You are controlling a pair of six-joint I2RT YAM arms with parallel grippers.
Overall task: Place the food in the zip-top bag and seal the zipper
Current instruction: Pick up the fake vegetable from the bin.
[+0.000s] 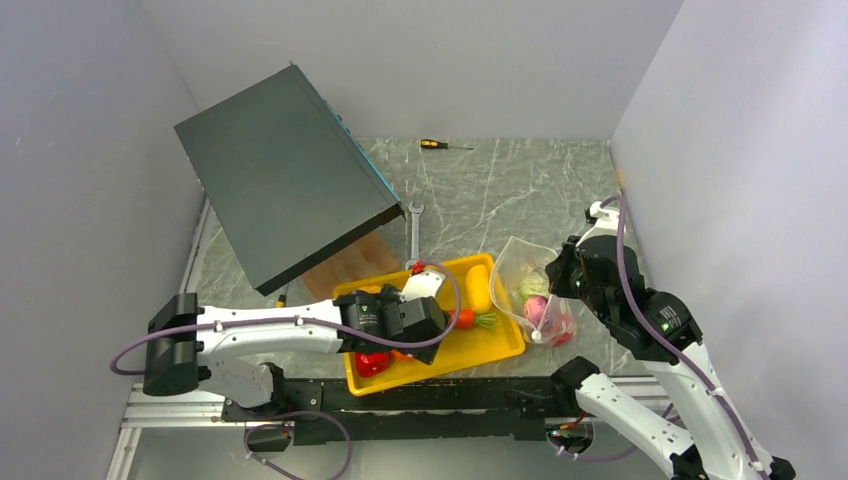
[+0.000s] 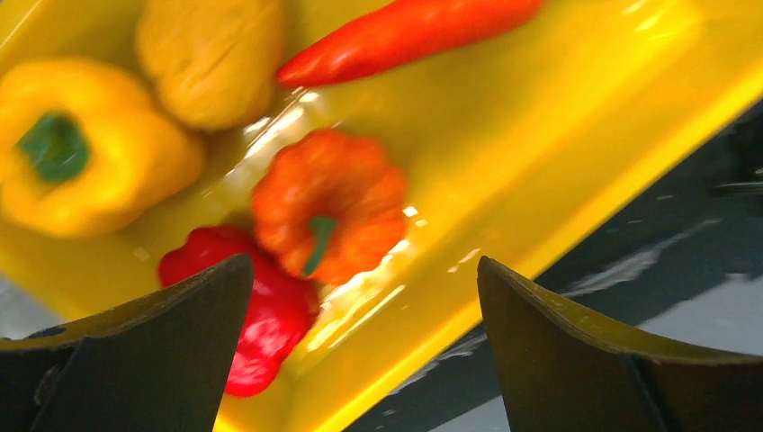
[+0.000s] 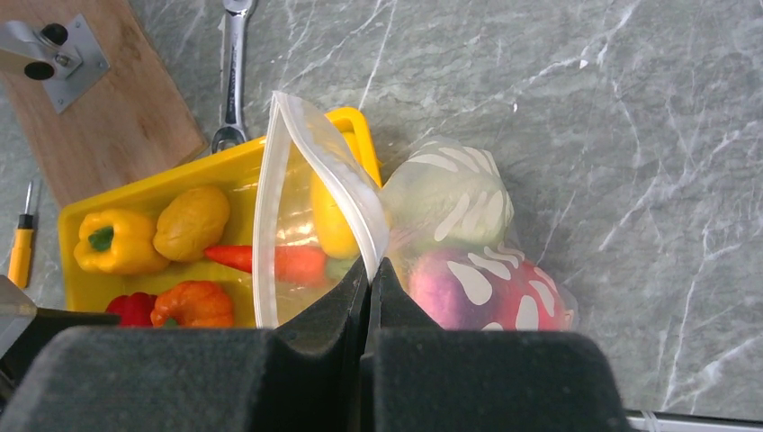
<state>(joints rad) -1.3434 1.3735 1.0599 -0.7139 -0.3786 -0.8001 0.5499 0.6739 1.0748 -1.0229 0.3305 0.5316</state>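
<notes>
Dots of white pattern the clear, soft zip-top bag [image 3: 292, 180], which lies on the grey marbled tabletop [image 3: 585, 135] just right of the yellow tray [image 3: 180, 175], its mouth lifted and gaping toward the tray. The zipper [image 3: 263, 225] runs as a thin white strip round that open mouth, unsealed. Our right hand [image 3: 369, 270] has its fingers pressed together on the near rim of the mouth, pinching it. Inside the bag we see a pale green cabbage [image 3: 450, 193], a purple onion [image 3: 468, 288] and a red piece [image 3: 540, 310] that the fingers partly cut off.

Our left hand [image 2: 362, 263] hangs spread wide over the tray, above an orange pumpkin [image 2: 328, 211] and a red pepper [image 2: 270, 315], with a yellow pepper [image 2: 90, 153], a tan lumpy piece [image 2: 211, 54] and a carrot [image 2: 405, 36] beyond. Those fingers touch no food, though the close view is blurred. From above, the left hand hides the tray's middle.
</notes>
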